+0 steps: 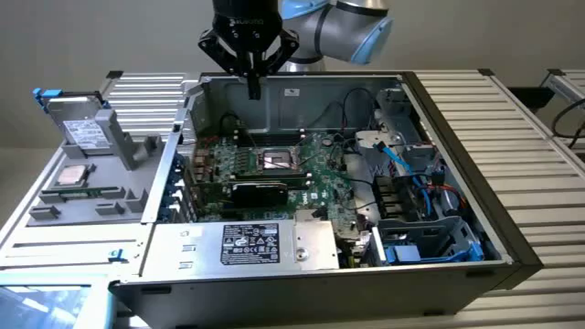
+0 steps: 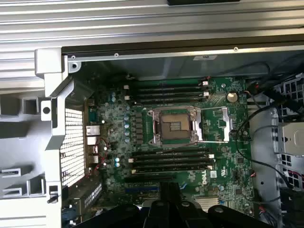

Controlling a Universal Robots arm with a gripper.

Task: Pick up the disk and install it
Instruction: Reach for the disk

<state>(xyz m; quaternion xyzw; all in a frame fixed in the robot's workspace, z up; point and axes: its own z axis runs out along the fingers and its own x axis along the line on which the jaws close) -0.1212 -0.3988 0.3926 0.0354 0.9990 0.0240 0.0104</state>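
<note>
The disk (image 1: pixel 82 128), a silver drive with a white label and a blue frame at its far end, leans upright in a grey holder (image 1: pixel 87 199) at the exterior view's left, outside the computer case. My gripper (image 1: pixel 253 86) hangs over the back of the open case (image 1: pixel 512 226), well to the right of the disk, above the motherboard (image 1: pixel 302 171). Its fingers are shut together with nothing between them. In the wrist view the dark gripper (image 2: pixel 169 189) points down at the motherboard (image 2: pixel 142 118), near the bare CPU socket (image 2: pixel 173 126).
A small square CPU chip (image 1: pixel 73 175) lies on the grey holder below the disk. A labelled silver power-supply box (image 1: pixel 242 245) fills the case's front. A drive cage with blue parts and cables (image 1: pixel 429 240) sits at the case's front right. Ribbed metal table (image 1: pixel 539 151) surrounds the case.
</note>
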